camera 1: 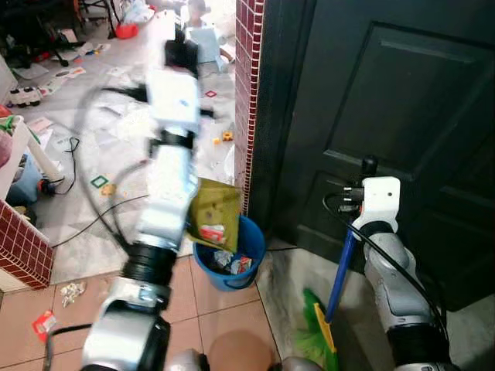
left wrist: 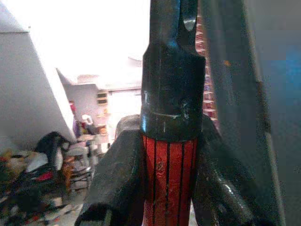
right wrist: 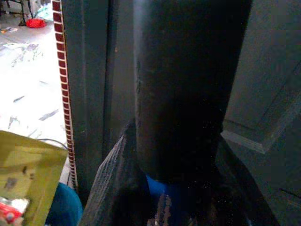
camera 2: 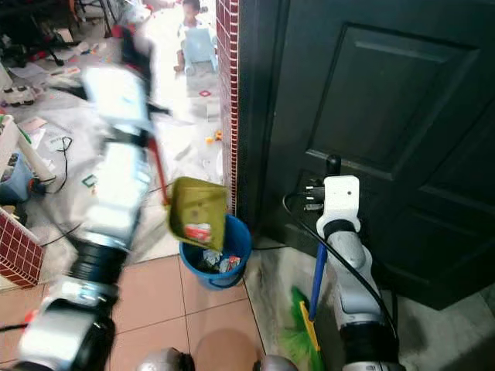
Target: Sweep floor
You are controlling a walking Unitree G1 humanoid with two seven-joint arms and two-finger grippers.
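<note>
Left gripper (left wrist: 164,188) clamps the red-handled yellow-green plastic dustpan (camera 1: 214,214), tilted above the round blue plastic bucket (camera 1: 251,255); litter may overshoot. Right gripper (right wrist: 174,188) clamps the blue-handled green broom (camera 1: 340,278).

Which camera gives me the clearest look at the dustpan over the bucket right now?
The right eye view: the yellow-green dustpan hangs tilted over the blue bucket, litter still on it. The left eye view shows it partly behind the blurred left arm; the right wrist view catches one corner.

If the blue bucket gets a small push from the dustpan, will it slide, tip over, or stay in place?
The blue bucket looks like thin plastic holding only a few wrappers, so it is probably light and would slide on the smooth tiles. Its wide, low shape suggests it is unlikely to tip. The yellow dustpan, held by the left gripper, hangs tilted over its rim.
</note>
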